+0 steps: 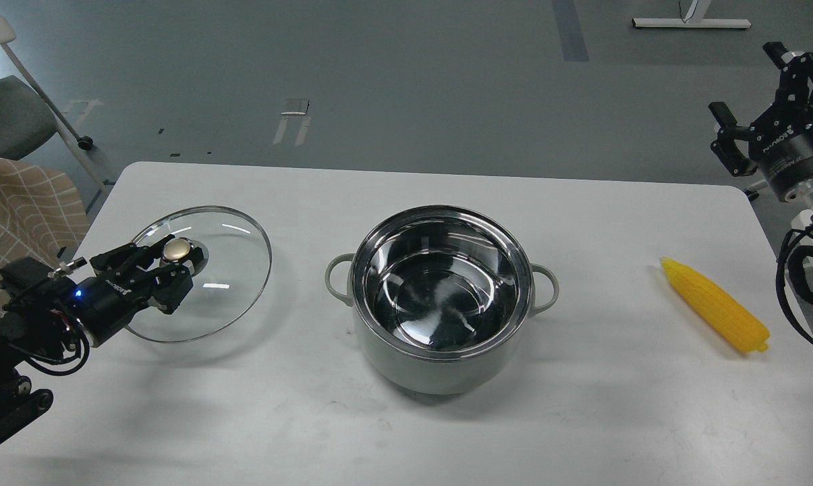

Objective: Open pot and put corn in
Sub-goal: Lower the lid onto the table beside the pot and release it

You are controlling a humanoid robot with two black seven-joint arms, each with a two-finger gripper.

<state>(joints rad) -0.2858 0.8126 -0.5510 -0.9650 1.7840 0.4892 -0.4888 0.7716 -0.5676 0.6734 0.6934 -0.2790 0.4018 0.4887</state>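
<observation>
Setting the glass lid [200, 273] down at left of frame, my left gripper [170, 260] pinches its gold knob [177, 250]. The pot [440, 297] sits uncovered at centre, the corn [715, 305] lying on the table [446, 432] well to its right. My right gripper [750, 101], fingers spread and empty, must fetch it next, I judge.

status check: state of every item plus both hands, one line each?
pot: upright, uncovered, nothing inside
glass lid: off the pot, at table's left, tilted
corn: lying on table right of pot, untouched
left hand: closed around the lid's gold knob
right hand: open, holding nothing, raised beyond the table's right edge
</observation>
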